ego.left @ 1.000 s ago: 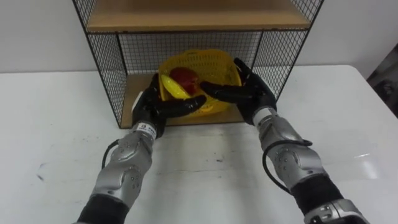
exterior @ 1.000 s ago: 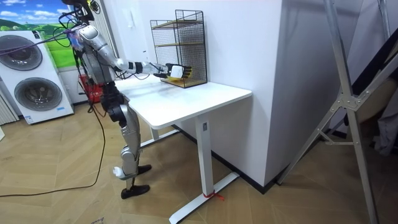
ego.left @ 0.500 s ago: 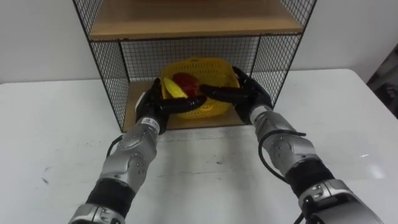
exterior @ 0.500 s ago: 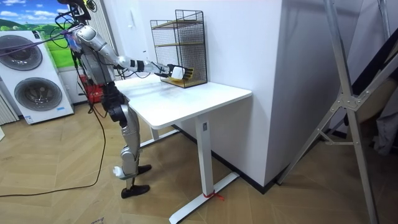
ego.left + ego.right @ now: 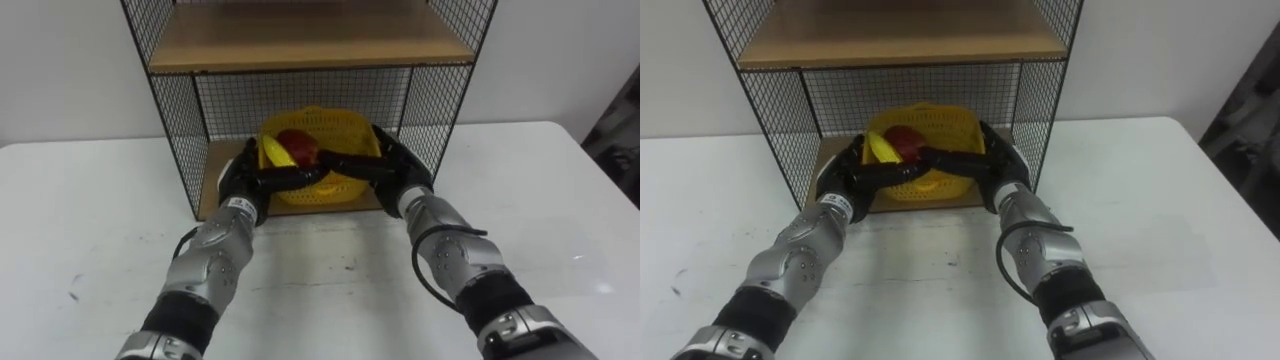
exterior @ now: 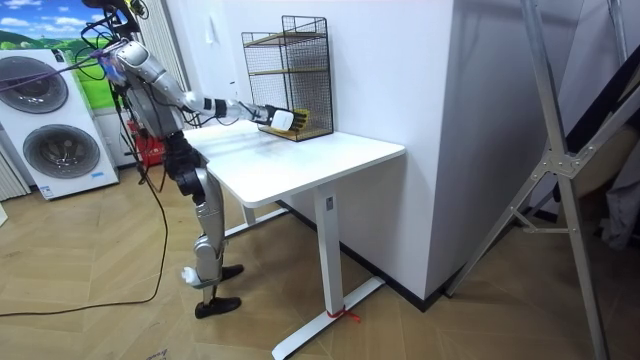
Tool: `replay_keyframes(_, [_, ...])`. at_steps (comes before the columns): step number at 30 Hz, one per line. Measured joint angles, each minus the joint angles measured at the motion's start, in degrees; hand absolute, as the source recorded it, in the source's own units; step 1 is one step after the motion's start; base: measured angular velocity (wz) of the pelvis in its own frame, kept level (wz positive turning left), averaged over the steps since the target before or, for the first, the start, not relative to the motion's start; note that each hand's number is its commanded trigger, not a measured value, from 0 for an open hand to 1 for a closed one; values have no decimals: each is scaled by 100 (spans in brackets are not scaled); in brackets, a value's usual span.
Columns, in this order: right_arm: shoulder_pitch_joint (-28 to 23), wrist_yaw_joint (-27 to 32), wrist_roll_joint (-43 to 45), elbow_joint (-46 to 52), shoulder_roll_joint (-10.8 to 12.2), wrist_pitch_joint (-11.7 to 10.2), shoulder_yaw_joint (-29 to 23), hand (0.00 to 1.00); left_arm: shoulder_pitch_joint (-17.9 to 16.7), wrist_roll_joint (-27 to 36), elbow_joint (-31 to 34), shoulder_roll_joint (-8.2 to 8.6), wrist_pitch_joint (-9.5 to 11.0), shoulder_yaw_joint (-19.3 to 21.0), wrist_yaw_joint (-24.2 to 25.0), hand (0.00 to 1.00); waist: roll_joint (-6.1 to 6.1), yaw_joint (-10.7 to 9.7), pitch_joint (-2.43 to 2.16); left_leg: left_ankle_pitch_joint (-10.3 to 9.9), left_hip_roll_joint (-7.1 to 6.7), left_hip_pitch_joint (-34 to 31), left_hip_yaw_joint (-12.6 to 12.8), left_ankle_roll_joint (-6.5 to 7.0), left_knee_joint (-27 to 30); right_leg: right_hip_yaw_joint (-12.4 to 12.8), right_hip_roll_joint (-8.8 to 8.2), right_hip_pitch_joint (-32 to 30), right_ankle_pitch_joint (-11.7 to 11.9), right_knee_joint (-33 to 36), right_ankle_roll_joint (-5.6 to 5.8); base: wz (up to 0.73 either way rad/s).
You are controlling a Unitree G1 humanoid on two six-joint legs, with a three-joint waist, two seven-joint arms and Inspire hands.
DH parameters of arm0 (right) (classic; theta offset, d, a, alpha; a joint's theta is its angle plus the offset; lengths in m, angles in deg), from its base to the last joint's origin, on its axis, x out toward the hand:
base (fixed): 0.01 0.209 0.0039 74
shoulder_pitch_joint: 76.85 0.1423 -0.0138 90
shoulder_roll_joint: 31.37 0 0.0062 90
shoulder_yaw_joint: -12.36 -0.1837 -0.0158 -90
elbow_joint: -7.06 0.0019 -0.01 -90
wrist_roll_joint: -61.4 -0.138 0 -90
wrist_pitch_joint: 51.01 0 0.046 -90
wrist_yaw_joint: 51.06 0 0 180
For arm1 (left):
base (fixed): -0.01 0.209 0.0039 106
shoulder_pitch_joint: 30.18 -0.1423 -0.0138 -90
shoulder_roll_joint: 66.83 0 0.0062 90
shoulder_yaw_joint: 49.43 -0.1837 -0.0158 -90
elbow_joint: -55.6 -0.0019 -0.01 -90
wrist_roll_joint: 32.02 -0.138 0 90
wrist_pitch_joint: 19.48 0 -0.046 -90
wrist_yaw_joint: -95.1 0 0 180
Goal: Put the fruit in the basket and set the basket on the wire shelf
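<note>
Left hand and right hand are open at basket inside wire shelf.

The only way in or out of the wire shelf for me is its open front, low over the table. The left mesh wall stands just outside my left hand and the right mesh wall just outside my right hand, so there is little room sideways. The basket fills the gap between them. The wooden board closes the top and mesh closes the back. Behind my wrists the table lies wide open.
</note>
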Motion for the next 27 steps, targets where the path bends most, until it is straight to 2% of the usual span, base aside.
replay_keyframes(7, [-91, -98, 117, -6, -65, 6, -27, 0, -24, -35, -92, -110, -5, 24, 3, 0, 43, -124, -33, 1, -3, 43, -1, 2, -5, 9, 31, 38, 2, 11, 2, 0])
replay_keyframes(10, [-157, -162, 140, -9, -75, 7, -292, 0, -63, -48, -74, -136, -15, 230, 0, 0, 64, -179, -46, 3, -3, 31, 0, 1, -12, 10, 35, 22, 2, 7, 2, 0])
replay_keyframes(14, [-160, -303, 161, 26, -84, 40, -511, 0, -89, -45, 120, -234, -53, 565, 0, 0, 164, -272, -124, 8, -8, -65, -13, 5, -8, 1, 34, -66, 2, 6, 3, 0])
replay_keyframes(20, [-161, -296, 426, 342, -87, 43, -627, 0, -90, -179, 336, -409, -55, 828, 6, 0, 203, -267, -149, 26, -10, -89, -39, -2, -26, -2, 36, -87, 2, 1, 2, 2])
replay_keyframes(27, [-160, -489, 651, 1017, -239, 35, -685, 0, -90, -290, 907, -411, -59, 893, 17, 0, 201, -272, -150, 38, -16, -85, -52, -1, -33, -19, 30, -80, 2, 5, 2, 0])
